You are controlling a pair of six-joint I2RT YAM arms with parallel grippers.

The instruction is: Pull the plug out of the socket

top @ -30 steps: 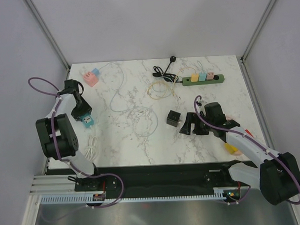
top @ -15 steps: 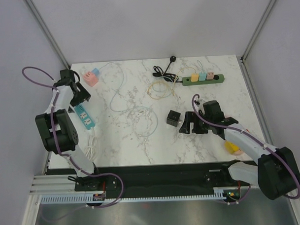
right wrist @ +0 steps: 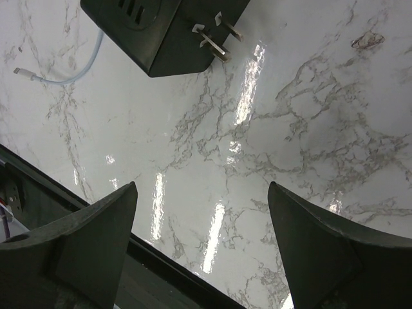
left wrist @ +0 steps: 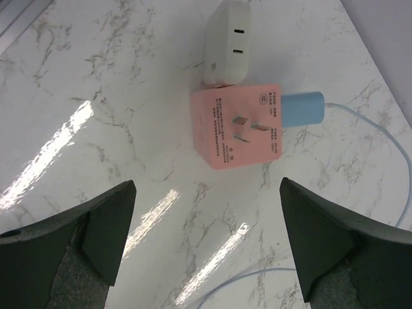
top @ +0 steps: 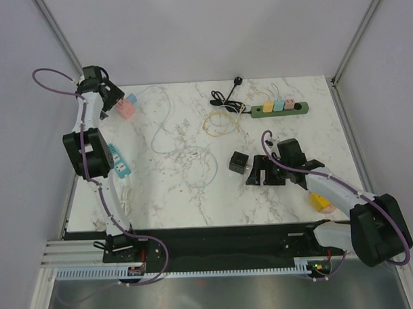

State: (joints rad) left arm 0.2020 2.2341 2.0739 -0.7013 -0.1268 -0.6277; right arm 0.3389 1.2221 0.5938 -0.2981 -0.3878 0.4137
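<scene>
A pink cube socket (left wrist: 235,125) lies on the marble near the back left corner, also in the top view (top: 125,110). A light blue plug (left wrist: 302,109) with a thin pale cable sits in its right side. A white charger (left wrist: 228,42) is pushed against its far side. My left gripper (left wrist: 206,187) hangs open above the marble just short of the pink cube, with nothing between its fingers; from above it (top: 103,96) is at the table's back left corner. My right gripper (right wrist: 201,187) stands open beside a black cube adapter (right wrist: 161,29), prongs showing.
A teal power strip (top: 118,164) lies by the left edge, with a white cable (top: 126,198) in front of it. A green power strip (top: 279,108) carrying coloured plugs and a black cable (top: 225,96) lie at the back. Pale cable loops (top: 193,155) cross the middle. Yellow and pink items (top: 320,203) sit by the right arm.
My left gripper opened, passed over the teal power strip and moved back to the corner by the pink cube. The right gripper barely shifted.
</scene>
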